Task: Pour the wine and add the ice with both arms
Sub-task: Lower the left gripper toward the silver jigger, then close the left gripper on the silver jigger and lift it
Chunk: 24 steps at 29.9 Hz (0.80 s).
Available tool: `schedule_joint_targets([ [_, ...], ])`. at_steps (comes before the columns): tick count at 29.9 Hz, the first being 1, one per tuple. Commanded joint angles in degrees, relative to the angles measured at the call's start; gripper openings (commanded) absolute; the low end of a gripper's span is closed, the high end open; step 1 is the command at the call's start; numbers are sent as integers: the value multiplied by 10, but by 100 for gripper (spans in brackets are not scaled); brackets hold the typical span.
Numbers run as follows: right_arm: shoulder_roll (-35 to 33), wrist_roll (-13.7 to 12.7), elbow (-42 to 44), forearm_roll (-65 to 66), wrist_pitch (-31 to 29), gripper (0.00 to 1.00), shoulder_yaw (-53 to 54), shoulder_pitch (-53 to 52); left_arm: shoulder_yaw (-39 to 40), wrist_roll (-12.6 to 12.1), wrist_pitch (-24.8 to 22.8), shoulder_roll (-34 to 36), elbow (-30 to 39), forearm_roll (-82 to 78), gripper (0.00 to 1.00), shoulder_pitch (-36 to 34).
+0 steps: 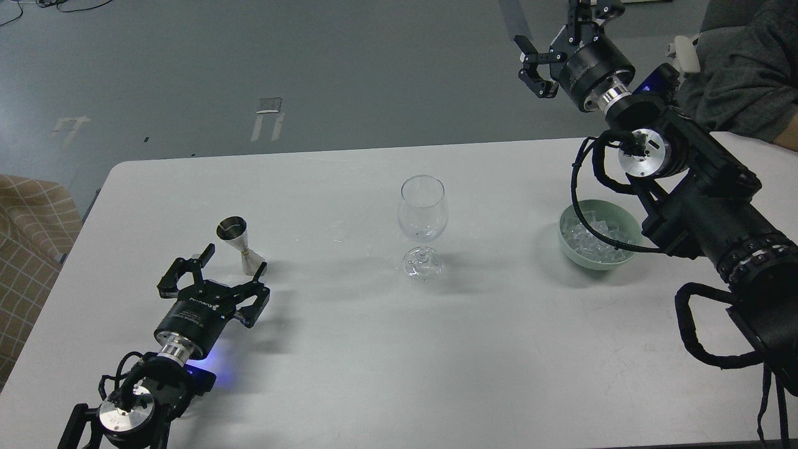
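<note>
Beside jigger [240, 244], left gripper [225, 274] spread wide, empty

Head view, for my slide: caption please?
Two open grippers flank a wine glass, jigger left, ice bowl right.

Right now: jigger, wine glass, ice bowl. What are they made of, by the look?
Jigger: looks like polished metal; silvery with dark mirror-like reflections in the cup.
Wine glass: clear glass, possibly clear plastic; the table shows straight through bowl and foot, with bright glints.
Bowl holding the ice: pale green, opaque, soft sheen; ceramic or plastic, can't tell which.
</note>
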<state>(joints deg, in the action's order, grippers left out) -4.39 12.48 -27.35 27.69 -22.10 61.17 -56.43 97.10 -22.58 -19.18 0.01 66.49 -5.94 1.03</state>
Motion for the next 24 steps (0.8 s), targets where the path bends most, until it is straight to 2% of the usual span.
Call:
schedule_joint_targets([
  [1, 0, 0, -1, 0, 0, 100, 1, 1, 1, 2, -1, 0, -21, -1, 93, -23],
  [24, -1, 0, -1, 0, 0, 100, 1, 11, 2, 6, -2, 0, -90, -20, 93, -94],
])
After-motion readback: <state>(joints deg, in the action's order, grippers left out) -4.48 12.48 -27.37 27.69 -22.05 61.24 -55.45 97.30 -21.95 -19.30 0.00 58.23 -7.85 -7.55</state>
